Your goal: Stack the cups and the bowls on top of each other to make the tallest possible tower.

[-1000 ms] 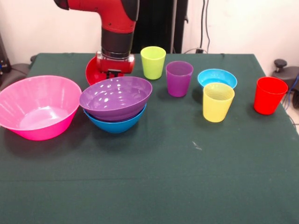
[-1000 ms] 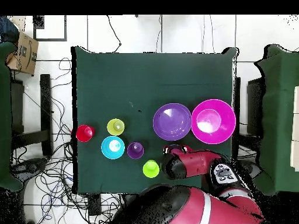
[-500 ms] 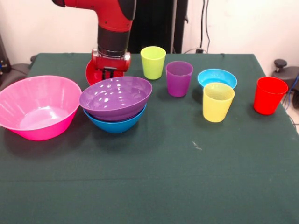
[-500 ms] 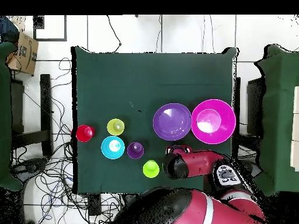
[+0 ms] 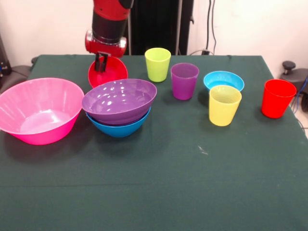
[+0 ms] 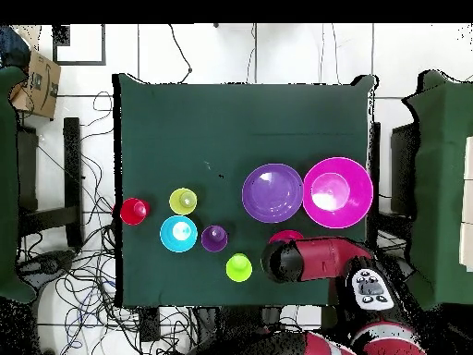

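My gripper (image 5: 101,62) is shut and empty at the small red bowl (image 5: 109,73), which rests tilted at the table's far side with its inside facing the front view. From overhead only a sliver of this red bowl (image 6: 286,237) shows beside the arm. The large purple bowl (image 5: 120,98) sits nested in the blue bowl (image 5: 119,129), just in front of the gripper. The pink bowl (image 5: 41,110) stands to their left. To the right stand the lime cup (image 5: 158,64), purple cup (image 5: 184,81), light blue bowl (image 5: 224,78), yellow cup (image 5: 224,105) and red cup (image 5: 277,98).
The green cloth table (image 5: 192,173) stretches toward the near edge. Overhead, the pink bowl (image 6: 338,192) lies close to the table's right edge and the red cup (image 6: 135,211) close to its left edge. Cables and a cardboard box (image 6: 37,83) lie on the floor.
The arm has risen and shifted slightly left in the front view, leaving the small red bowl where it was; the bowl still rests tilted. Everything else is unmoved.
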